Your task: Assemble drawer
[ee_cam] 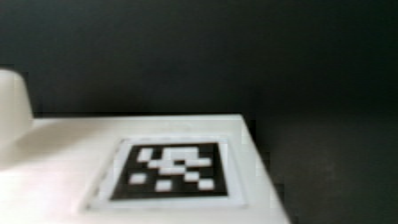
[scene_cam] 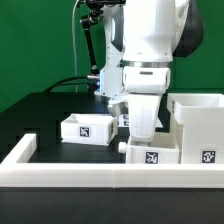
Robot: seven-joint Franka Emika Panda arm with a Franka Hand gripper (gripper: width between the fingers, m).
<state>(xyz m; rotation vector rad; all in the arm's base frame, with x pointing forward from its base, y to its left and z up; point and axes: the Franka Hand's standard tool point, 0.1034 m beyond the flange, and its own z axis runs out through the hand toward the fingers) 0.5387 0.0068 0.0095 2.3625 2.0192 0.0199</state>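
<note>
Along the rail-lined table edge nearest the exterior camera, 1 small tray (scene_cam: pixel 152 154) sits just inside the white rail (scene_cam: pixel 70 172), with the taller housing (scene_cam: pixel 200 128) just beside it toward the corner on the exterior view's right; the other small tray (scene_cam: pixel 88 127) stands apart from both, farther in on the black table (scene_cam: pixel 40 110). Directly above the rail-side tray hangs the gripper (scene_cam: pixel 141 130); its fingertips are hidden, so I cannot tell whether the pincer is released or clenched; the wrist view shows a white surface carrying 1 square tag (ee_cam: pixel 173 170), with dark tabletop beyond.
</note>
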